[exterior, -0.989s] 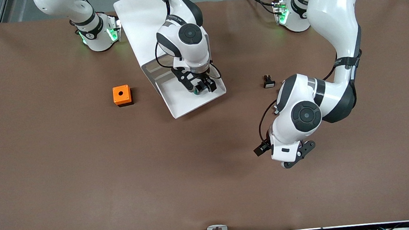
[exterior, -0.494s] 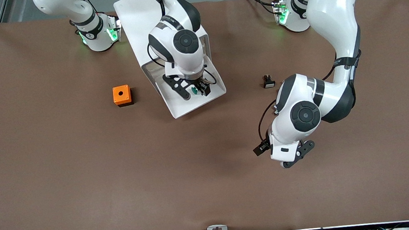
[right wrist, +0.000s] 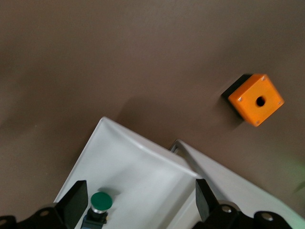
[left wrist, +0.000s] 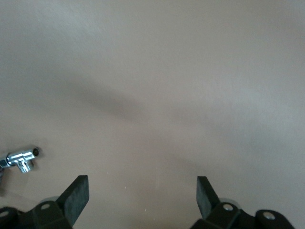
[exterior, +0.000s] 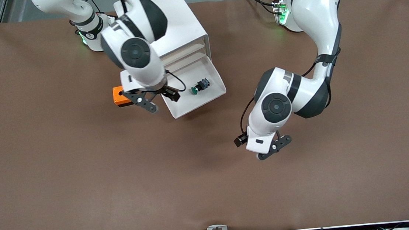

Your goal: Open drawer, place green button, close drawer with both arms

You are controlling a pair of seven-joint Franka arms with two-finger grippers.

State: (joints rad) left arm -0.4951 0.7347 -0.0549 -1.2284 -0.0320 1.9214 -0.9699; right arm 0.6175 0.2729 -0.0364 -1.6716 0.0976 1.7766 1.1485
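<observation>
Front view shows the white cabinet [exterior: 167, 25] standing near the right arm's base, with 1 drawer [exterior: 213, 92] pulled out toward the front camera. The button [exterior: 199, 85] lies on its side inside that drawer, green cap pointing toward the right arm's end of the table, free of any grip. The right wrist view confirms it: the green cap sits on the drawer floor, and the 2 fingers [right wrist: 75, 204] of that gripper stand wide apart with nothing between them.

The right gripper [exterior: 158, 101] is up in the air over the drawer's corner, at the side of the cabinet that faces the orange box [exterior: 120, 96]. Its jaws are spread and empty. The orange box, with 1 round hole in its top, rests on the table [exterior: 84, 177] just beside the drawer, toward the right arm's end.

The left gripper [exterior: 274, 149] hangs over bare table, well apart from the cabinet and toward the left arm's end. Its fingers [left wrist: 76, 198] are released wide in the left wrist view, holding nothing, with only brown tabletop below them.
</observation>
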